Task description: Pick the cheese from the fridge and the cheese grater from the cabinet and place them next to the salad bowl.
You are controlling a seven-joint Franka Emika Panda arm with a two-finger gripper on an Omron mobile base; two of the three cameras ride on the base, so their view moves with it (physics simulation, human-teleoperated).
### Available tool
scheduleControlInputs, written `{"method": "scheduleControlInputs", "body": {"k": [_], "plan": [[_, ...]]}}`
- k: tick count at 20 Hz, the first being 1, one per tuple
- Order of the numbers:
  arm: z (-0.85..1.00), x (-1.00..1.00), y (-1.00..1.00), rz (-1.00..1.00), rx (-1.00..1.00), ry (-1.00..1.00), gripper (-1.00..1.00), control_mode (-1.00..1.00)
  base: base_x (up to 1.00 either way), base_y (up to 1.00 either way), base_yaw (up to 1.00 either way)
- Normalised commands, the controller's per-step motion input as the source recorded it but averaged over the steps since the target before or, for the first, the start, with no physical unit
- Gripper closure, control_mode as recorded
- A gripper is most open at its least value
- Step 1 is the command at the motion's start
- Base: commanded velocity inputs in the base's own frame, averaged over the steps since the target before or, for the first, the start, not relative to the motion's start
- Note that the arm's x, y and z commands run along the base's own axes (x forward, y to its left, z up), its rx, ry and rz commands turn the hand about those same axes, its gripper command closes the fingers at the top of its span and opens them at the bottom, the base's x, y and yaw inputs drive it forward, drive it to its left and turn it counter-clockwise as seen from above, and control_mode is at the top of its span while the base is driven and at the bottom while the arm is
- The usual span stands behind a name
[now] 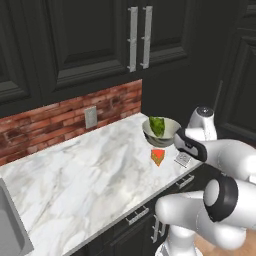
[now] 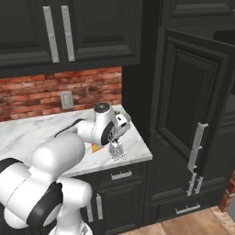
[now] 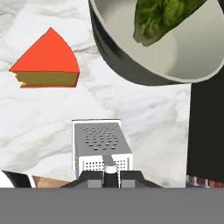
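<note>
My gripper [image 3: 110,175] is shut on the cheese grater [image 3: 101,148], a pale grey box with dotted holes. It holds the grater upright at the marble counter's right front corner [image 1: 183,159] [image 2: 116,150]. The cheese [image 3: 48,61], an orange wedge, lies on the counter [image 1: 158,156] just left of the grater. The salad bowl [image 1: 150,131], grey metal with lettuce [image 3: 157,17], stands right behind both. The tall black cabinet's door [image 2: 183,101] stands open at the right. The fridge is out of view.
The marble counter [image 1: 90,170] stretches left toward a sink [image 1: 10,225]. A brick backsplash with an outlet [image 1: 90,117] runs behind it, under black upper cabinets with silver handles [image 1: 133,37]. The counter's right edge [image 2: 146,153] lies close beside the grater.
</note>
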Motion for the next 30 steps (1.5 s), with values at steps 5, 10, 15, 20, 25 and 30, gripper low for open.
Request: {"method": "scheduleControlInputs", "body": {"k": [5, 10, 15, 20, 25, 30], "plan": [[-0.15, 0.03, 0.0, 0.0, 0.0, -0.03, 1.0, -1.0, 0.0, 0.0, 0.0], [-0.07, 0.03, 0.0, 0.0, 0.0, -0.02, 1.0, -1.0, 0.0, 0.0, 0.0], [-0.03, 0.12, 0.0, 0.0, 0.0, 0.0, 1.0, -1.0, 0.0, 0.0, 0.0], [-0.03, 0.23, 0.0, 0.0, 0.0, 0.0, 1.0, -1.0, 0.0, 0.0, 0.0], [-0.01, 0.25, 0.0, 0.0, 0.0, 0.0, -1.0, -1.0, 0.0, 0.0, 0.0], [0.0, 0.21, 0.0, 0.0, 0.0, 0.0, -1.0, -1.0, 0.0, 0.0, 0.0]]}}
